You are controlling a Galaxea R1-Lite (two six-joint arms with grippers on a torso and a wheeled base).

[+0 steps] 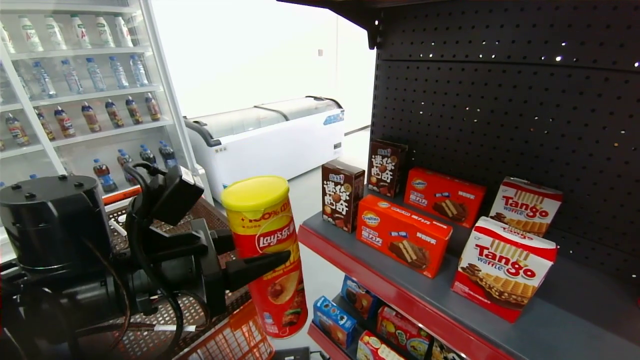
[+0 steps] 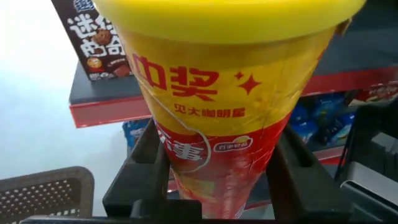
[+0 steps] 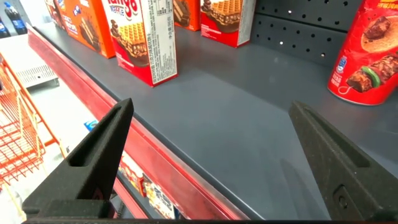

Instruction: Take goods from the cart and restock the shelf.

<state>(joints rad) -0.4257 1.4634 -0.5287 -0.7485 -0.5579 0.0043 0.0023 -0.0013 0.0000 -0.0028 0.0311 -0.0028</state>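
Note:
My left gripper (image 1: pixel 260 250) is shut on a tall red chip can with a yellow lid (image 1: pixel 267 250), holding it upright above the orange cart (image 1: pixel 230 340), just left of the shelf's red front edge (image 1: pixel 350 265). In the left wrist view the can (image 2: pixel 217 106) sits between both fingers (image 2: pixel 140 180). The grey shelf board (image 1: pixel 575 310) carries brown boxes (image 1: pixel 342 195), orange boxes (image 1: pixel 402 235) and red-and-white wafer boxes (image 1: pixel 502 267). My right gripper (image 3: pixel 211 112) hangs open over a bare stretch of shelf board (image 3: pixel 236 155), with a second red can (image 3: pixel 367 56) standing farther along.
A black pegboard panel (image 1: pixel 500 100) backs the shelf. Below the board is a lower shelf with small boxes (image 1: pixel 335 320). A drinks fridge (image 1: pixel 80 90) stands at the left and a white chest freezer (image 1: pixel 270 140) behind. The cart's mesh (image 3: pixel 18 124) lies beside the shelf.

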